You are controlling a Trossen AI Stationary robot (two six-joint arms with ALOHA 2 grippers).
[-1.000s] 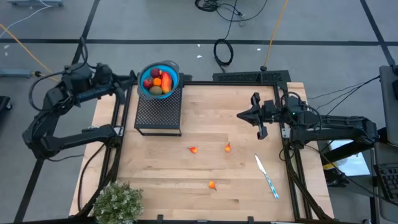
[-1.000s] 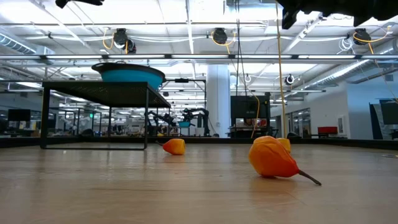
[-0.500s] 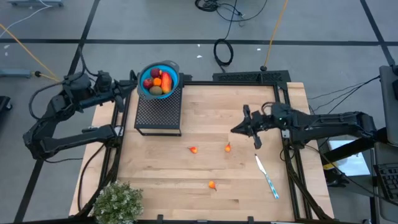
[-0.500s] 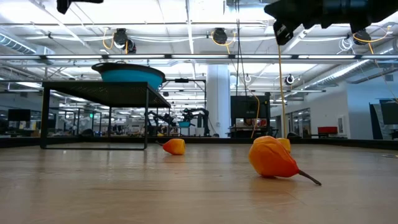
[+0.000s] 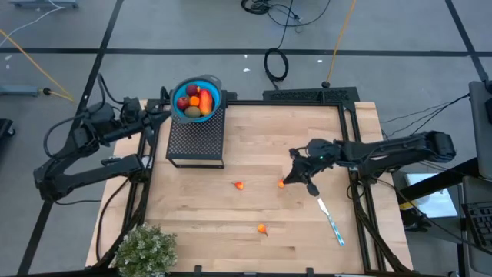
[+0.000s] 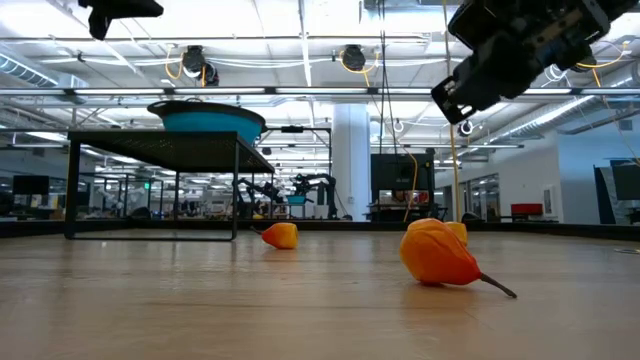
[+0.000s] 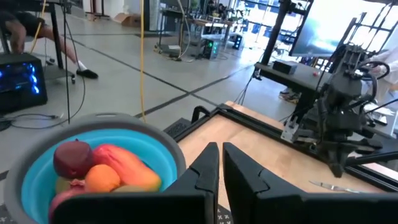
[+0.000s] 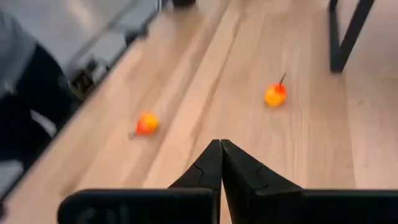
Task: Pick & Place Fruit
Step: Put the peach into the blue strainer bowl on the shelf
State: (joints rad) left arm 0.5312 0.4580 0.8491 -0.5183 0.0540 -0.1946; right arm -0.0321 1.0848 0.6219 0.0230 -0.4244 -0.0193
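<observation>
Overhead, counter-level and two wrist views of a two-arm fruit-collecting task. A blue bowl (image 5: 197, 100) sits on a black mesh stand (image 5: 196, 138) at the far-left part of the wooden counter (image 5: 254, 231). The bowl already holds several pieces: a red-orange oblong fruit (image 7: 127, 163), a dark red ball (image 7: 72, 157), a small orange piece (image 7: 102, 177) and an olive-brown oval (image 5: 192, 112). Three small orange fruits lie loose on the counter, all well apart from the stand: one (image 5: 240, 185) nearest it, one (image 5: 282, 183) farther toward the right arm, and one (image 5: 262, 228) toward the near edge. A white and blue utensil (image 5: 330, 218) lies to the right of them, and a green plant (image 5: 144, 250) stands at the near-left corner.

The left pincer (image 7: 219, 168) hovers just beside the bowl's rim, its fingers clenched on nothing. The right pincer (image 5: 300, 171) is also clenched and empty; it hangs above the counter, near the middle loose fruit, with two of the loose fruits ahead of its fingertips in its own wrist view.

The step in hand appears to be the right arm's approach to a loose fruit. To do it well, the fingers should be spread before descending, centred over the rounded body and not the thin stem, and lowered until they straddle the fruit just above the wood. The pieces are small and rounded, so an off-centre closure would likely flick one aside. The carry must then clear the stand's edge and the bowl's rim.
</observation>
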